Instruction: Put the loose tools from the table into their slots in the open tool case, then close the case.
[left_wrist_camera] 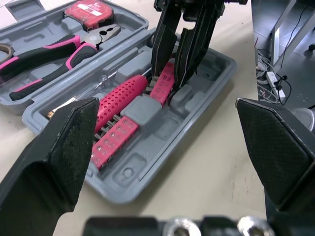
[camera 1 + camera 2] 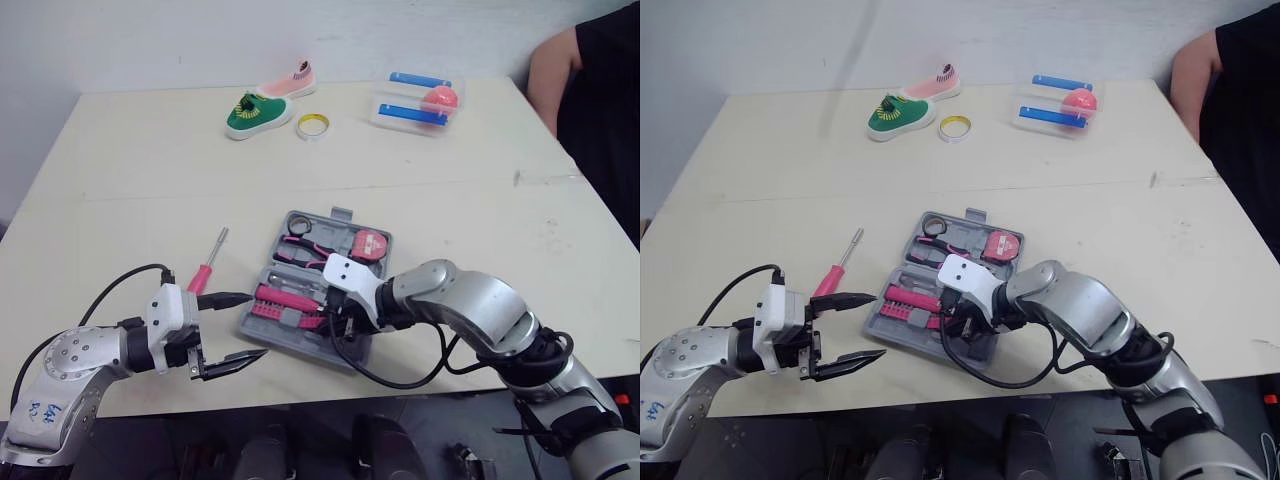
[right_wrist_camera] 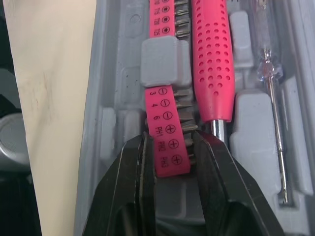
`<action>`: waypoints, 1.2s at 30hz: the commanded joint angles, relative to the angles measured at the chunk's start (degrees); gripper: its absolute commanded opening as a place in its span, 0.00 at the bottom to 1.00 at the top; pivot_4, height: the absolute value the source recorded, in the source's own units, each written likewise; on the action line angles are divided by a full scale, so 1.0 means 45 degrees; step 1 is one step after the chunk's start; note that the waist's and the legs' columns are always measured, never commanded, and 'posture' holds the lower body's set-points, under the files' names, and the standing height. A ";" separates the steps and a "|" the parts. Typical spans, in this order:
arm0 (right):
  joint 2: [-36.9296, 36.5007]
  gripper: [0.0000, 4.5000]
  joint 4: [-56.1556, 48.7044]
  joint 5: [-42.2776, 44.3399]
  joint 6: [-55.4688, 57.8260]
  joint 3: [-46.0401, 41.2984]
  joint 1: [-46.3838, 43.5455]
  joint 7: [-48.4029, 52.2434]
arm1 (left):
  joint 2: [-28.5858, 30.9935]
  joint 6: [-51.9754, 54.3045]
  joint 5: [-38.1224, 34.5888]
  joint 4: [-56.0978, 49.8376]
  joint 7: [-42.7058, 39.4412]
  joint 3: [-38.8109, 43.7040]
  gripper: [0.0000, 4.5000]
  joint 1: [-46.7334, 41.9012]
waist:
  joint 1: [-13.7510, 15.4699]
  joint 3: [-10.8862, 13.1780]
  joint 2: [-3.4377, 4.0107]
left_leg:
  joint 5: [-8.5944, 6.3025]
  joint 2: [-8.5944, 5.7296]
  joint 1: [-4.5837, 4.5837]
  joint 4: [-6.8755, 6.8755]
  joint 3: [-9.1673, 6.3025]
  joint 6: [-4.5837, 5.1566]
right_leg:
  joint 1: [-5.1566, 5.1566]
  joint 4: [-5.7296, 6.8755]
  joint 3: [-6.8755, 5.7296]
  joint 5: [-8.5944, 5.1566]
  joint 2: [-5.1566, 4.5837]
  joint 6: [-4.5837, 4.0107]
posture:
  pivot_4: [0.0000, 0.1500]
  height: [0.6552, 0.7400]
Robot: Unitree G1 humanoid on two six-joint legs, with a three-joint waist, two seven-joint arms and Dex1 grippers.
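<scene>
Pinching a pink plastic bit-holder strip [image 3: 162,113] from both sides, the right tool [image 3: 171,139] reaches into the near half of the open grey plastic tool case [image 2: 290,340]. The strip reads "3 4 6" beside minus signs and "PH1 PH2 PH3" beside plus signs; the print past the grey clip that crosses it is too small to read. It lies in the case touching a pink dotted-handle driver [image 3: 211,59], and a clear-handled tester screwdriver [image 3: 273,98] sits in the next groove. The far half holds pink-and-black pliers [image 2: 305,250] and a red tape measure [image 2: 370,245] whose label I cannot read.

The left tool [image 2: 256,324] hovers at the case's 8 o'clock edge, fingers spread wide and holding nothing. A loose red-handled screwdriver [image 2: 205,272] lies on the pale table [image 2: 150,170] at the case's 9 o'clock, just beside it.

Well apart toward 12 o'clock sit a green shoe [image 2: 258,113], a pink shoe [image 2: 290,85] and a yellow tape roll [image 2: 313,126]. At 1 o'clock stands a clear box [image 2: 415,105] with a pink ball [image 2: 440,98]. A person's arm [image 2: 550,75] shows at 2 o'clock.
</scene>
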 commanded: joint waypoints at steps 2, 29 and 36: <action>0.0817 0.17 0.0144 0.0297 0.0446 -0.0189 0.0315 -0.0519 | -0.0033 -0.0317 -0.0085 -0.0240 -0.0179 0.0211 1.00 0.0207 | -0.0011 -0.0001 -0.0002 | 0.0001 0.0000 0.0002 0.0001 0.0002 -0.0001 | -0.0001 0.0006 0.0003 0.0000 0.0000 0.0000 | 1.00 1.00; 0.0026 0.40 0.1092 0.0710 -0.9657 -0.3335 0.3532 0.4203 | 0.0033 -0.0203 -0.0148 0.0256 -0.0187 0.0685 1.00 -0.0294 | 0.0068 -0.0007 -0.0021 | -0.0015 -0.0005 -0.0004 -0.0017 0.0014 0.0014 | 0.0011 -0.0042 -0.0009 0.0000 0.0010 0.0001 | 1.00 1.00; 0.0312 0.03 0.3516 -0.2450 -1.3945 -0.1570 0.4089 0.4447 | 0.0200 0.0007 -0.0124 0.0317 -0.0181 0.0597 1.00 -0.0720 | 0.0057 -0.0001 -0.0041 | -0.0006 -0.0010 0.0035 -0.0001 0.0057 0.0022 | 0.0007 0.0009 -0.0027 0.0006 0.0006 0.0013 | 1.00 1.00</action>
